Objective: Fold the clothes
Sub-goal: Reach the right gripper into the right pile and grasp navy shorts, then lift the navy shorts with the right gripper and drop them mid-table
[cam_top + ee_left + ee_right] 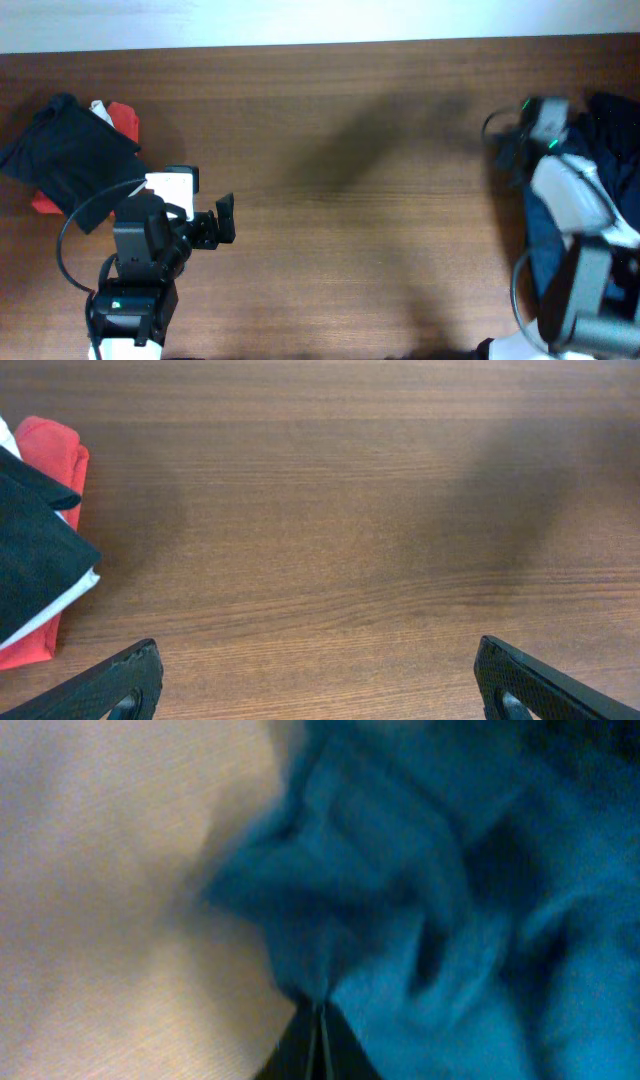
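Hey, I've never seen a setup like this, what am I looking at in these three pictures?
Two robot arms work at a brown wooden table. One picture looks down from above; the other two come from cameras on each wrist. At the left lies a stack of black, red and white folded cloths. The left gripper hangs open over bare wood, holding nothing. At the right edge is a crumpled navy-blue fabric garment. The right gripper has shut on a fold of it, though that view is blurred.

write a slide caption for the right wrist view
Right tool shut on a bunched fold of the navy-blue garment, pale blurred table to the left.
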Motion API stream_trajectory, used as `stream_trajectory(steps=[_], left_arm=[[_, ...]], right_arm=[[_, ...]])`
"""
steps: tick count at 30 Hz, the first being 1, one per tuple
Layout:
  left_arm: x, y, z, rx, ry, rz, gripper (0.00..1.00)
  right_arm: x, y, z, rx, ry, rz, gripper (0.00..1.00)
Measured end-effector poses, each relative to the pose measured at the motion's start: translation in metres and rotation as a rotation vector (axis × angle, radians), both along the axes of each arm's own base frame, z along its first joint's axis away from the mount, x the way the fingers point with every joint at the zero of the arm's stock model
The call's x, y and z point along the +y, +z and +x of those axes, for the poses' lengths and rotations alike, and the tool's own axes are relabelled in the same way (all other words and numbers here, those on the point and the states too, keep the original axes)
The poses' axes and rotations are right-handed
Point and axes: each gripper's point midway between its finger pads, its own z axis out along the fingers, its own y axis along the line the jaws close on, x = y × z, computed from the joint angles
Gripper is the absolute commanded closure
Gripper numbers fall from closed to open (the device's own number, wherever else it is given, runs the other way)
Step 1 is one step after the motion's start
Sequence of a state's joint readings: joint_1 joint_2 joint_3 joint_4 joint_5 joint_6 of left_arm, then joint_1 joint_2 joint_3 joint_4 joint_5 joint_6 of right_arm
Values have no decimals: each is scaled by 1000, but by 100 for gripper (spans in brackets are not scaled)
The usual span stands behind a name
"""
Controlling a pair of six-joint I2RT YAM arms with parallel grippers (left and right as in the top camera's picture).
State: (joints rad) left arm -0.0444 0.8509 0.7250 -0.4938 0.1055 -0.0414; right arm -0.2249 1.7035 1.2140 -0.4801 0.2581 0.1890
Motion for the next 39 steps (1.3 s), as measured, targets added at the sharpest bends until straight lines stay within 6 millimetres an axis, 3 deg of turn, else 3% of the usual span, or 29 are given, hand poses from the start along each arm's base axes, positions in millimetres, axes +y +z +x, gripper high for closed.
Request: stream_trajectory(steps=[1, 3, 5, 7, 8, 10, 12, 14, 16, 17, 18, 19, 20, 22, 23, 25, 26, 27, 31, 32, 34, 39], left_arm=[[0, 0, 0, 1, 0, 0, 1], [0, 0, 0, 1, 0, 0, 1], [0, 0, 0, 0, 0, 0, 1], [0, 0, 0, 0, 0, 0, 1], [0, 0, 0, 0, 0, 0, 1], [0, 0, 0, 0, 0, 0, 1], [0, 0, 0, 0, 0, 0, 1], [0, 0, 0, 0, 0, 0, 1], [0, 0, 0, 0, 0, 0, 1], [0, 0, 0, 0, 0, 0, 1], [0, 0, 0, 0, 0, 0, 1], [0, 0, 0, 0, 0, 0, 1], [0, 0, 0, 0, 0, 0, 1], [0, 0, 0, 0, 0, 0, 1], [0, 0, 0, 0, 0, 0, 1], [0, 0, 0, 0, 0, 0, 1], [-1, 0, 0, 0, -6, -5, 1], [-4, 1, 0, -3, -19, -14, 1], [-22, -7, 0, 48, -77, -117, 1], [-28, -17, -1, 95, -83, -161, 1], [-46, -45, -4, 252, -97, -283, 1], [-91, -130, -30, 724, -14, -477, 1]], right_arm=[[-3, 74, 19, -159, 10, -25, 96], [9, 178, 18, -326, 66, -13, 96], [37, 261, 3, -472, 194, 20, 96], [57, 275, -3, -495, 288, 74, 96], [72, 272, -4, -489, 352, 133, 96], [115, 276, 0, -528, 552, 298, 96], [162, 304, -1, -635, 796, 425, 96], [204, 317, -11, -668, 962, 501, 96], [245, 317, -21, -647, 1068, 552, 96], [264, 316, -25, -633, 1113, 572, 80], [280, 312, -26, -615, 1142, 584, 44], [293, 306, -26, -594, 1161, 598, 16], [313, 293, -23, -551, 1183, 616, 1], [334, 261, -17, -447, 1179, 639, 1], [334, 241, -12, -377, 1136, 640, 1], [314, 197, -10, -213, 992, 588, 1], [299, 186, -6, -180, 923, 521, 1], [276, 162, -15, -66, 822, 464, 1], [182, 129, -32, 121, 494, 273, 1], [158, 125, -38, 154, 425, 253, 1], [138, 122, -45, 182, 366, 239, 1], [118, 118, -54, 217, 306, 237, 1]])
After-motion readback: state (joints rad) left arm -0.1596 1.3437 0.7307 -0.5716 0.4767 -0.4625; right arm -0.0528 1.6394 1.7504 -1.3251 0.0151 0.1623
